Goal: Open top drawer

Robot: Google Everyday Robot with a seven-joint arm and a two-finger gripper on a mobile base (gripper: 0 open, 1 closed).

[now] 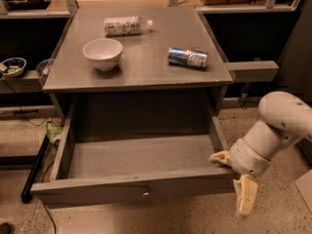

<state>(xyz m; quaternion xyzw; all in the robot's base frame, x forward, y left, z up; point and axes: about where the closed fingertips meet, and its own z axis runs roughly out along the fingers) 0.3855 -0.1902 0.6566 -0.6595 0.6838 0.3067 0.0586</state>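
Observation:
The top drawer [97, 191] is a grey wooden drawer under the table top, pulled far out, with its deep plain interior bare. A small round metal knob [145, 193] sits at the centre of its front panel. My gripper [233, 177] is at the drawer's front right corner, just outside the right side wall. One cream finger [219, 157] reaches toward the side wall's top edge and the other hangs down past the front panel; they stand apart with the panel's right end between them. The white arm comes in from the right.
On the grey table top [146, 72] stand a white bowl [102, 52], a plastic bottle on its side [124, 26] and a blue can on its side [187, 57]. A small bowl [12, 66] sits on a left shelf. A black bar [34, 172] lies on the floor at left.

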